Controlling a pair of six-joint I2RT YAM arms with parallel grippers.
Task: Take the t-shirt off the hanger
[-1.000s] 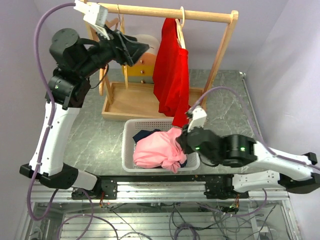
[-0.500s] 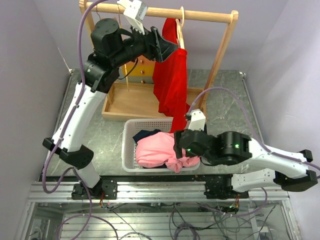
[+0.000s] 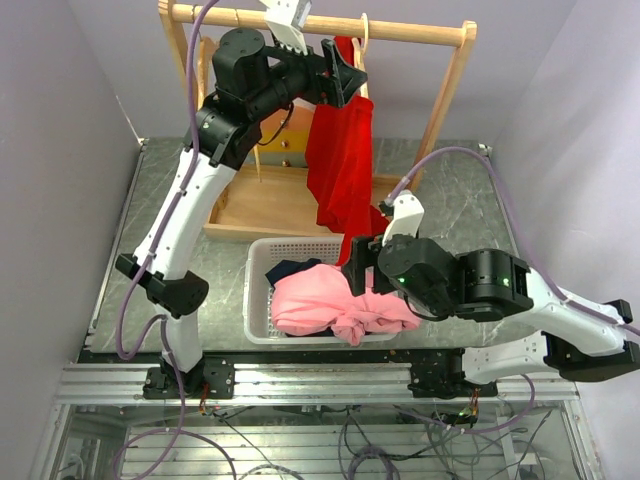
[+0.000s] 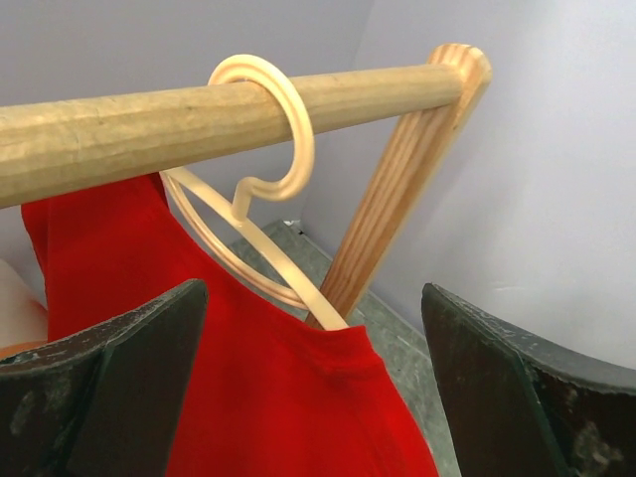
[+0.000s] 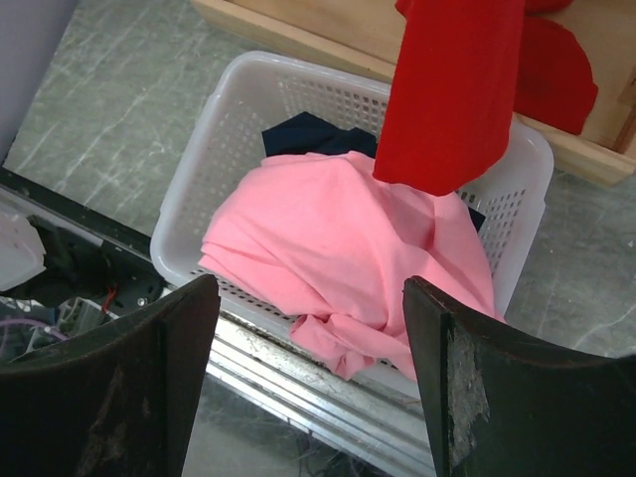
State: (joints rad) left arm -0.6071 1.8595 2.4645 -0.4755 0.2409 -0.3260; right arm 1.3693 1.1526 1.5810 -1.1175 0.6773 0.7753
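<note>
A red t-shirt [image 3: 340, 160] hangs on a cream plastic hanger [image 3: 362, 50] hooked over the wooden rail [image 3: 400, 30]. My left gripper [image 3: 345, 75] is up at the rail, open wide. In the left wrist view the left gripper [image 4: 310, 298] has the hanger [image 4: 263, 129] and the shirt's shoulder [image 4: 248, 397] between and beyond its fingers, touching neither. My right gripper [image 3: 360, 262] is open and empty above the near right of the basket. The right gripper [image 5: 310, 288] looks down on a pink garment [image 5: 338, 238]. The red shirt's hem [image 5: 452, 89] dangles over the basket.
A white slotted basket [image 3: 256, 300] holds the pink garment [image 3: 320, 300] and a dark one [image 3: 285, 268]. The rack's wooden base tray [image 3: 260, 210] and slanted upright [image 3: 445, 100] stand behind it. A small drawer unit [image 3: 280, 140] sits behind the tray.
The left arm swung right along the rail to the hanger and opened wider. The right gripper opened, let go of the pink garment and rose a little.
</note>
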